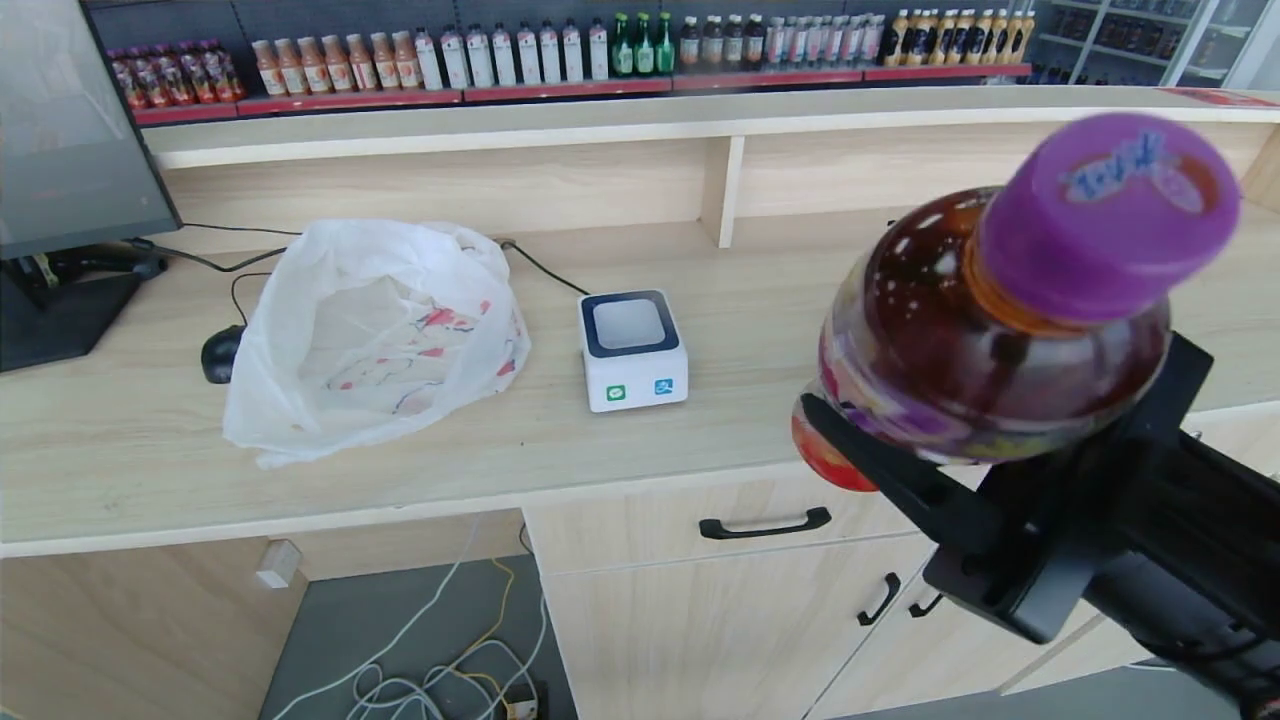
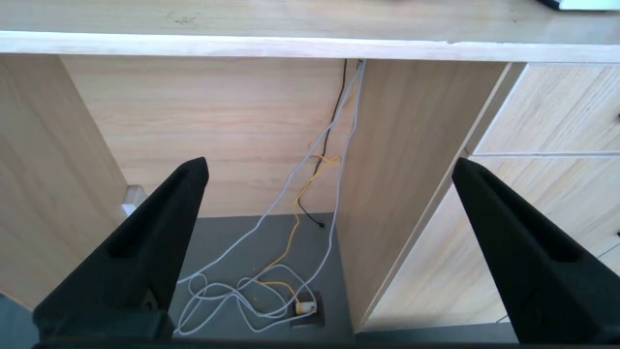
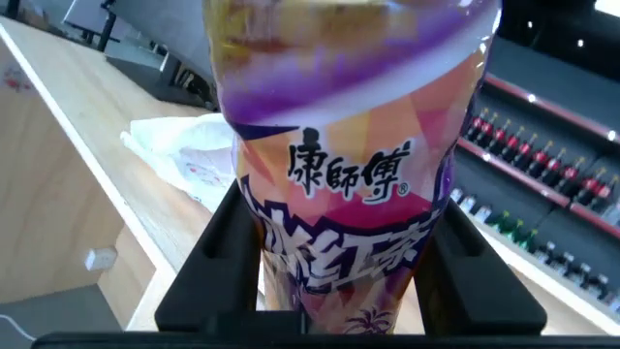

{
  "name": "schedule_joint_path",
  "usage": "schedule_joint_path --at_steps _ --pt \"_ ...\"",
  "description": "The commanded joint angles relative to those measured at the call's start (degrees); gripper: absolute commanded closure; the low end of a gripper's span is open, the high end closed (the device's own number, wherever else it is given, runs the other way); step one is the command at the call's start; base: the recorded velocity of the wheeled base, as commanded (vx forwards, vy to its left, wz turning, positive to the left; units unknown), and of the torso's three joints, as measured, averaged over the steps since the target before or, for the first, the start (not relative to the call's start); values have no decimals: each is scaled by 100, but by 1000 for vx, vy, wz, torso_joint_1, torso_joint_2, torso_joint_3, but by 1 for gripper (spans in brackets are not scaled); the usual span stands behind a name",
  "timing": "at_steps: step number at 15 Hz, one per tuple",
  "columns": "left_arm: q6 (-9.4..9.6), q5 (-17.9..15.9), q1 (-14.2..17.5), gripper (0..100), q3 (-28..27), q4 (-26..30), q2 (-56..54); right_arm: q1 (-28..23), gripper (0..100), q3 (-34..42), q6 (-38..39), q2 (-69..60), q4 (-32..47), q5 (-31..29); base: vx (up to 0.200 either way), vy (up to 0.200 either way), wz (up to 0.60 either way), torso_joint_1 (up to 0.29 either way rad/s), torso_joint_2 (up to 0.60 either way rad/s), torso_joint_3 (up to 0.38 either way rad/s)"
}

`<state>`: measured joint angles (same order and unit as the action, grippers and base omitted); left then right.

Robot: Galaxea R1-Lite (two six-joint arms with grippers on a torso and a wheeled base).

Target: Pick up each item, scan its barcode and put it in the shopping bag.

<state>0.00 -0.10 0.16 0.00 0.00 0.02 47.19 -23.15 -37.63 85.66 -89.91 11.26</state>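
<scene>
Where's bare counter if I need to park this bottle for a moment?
Widest bare patch: the counter right of the scanner. A narrower strip runs along the front edge before the shopping bag. Crowded: left end, with mouse and monitor.

Purple-capped dark-brown bottle [image 1: 985, 345], white red-printed bag [image 1: 290, 400], white navy-topped scanner [image 1: 634, 362]

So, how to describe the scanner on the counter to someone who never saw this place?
Start at the long wooden counter. Near its middle, just right of the crumpled white shopping bag, sits the scanner. It is the only small white cube, with a dark-framed window on top, unlike the soft bag and the black mouse.
</scene>
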Motion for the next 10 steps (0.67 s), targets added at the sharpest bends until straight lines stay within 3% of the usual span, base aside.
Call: schedule_joint_path --at_steps 1,4,6,10 --pt "0 1 2 0 0 0 -2 -43 100 -313 608 214 87 -371 0 0 0 0 0 0" --pt "0 1 2 0 0 0 -2 -351 100 -735 1504 214 641 -546 0 0 0 0 0 0" --pt "0 1 2 0 0 0 -2 -869 100 -937 2366 346 896 -555 0 0 0 0 0 0" --pt "0 1 2 0 0 0 -2 -975 100 -1570 3526 864 878 -836 0 0 0 0 0 0"
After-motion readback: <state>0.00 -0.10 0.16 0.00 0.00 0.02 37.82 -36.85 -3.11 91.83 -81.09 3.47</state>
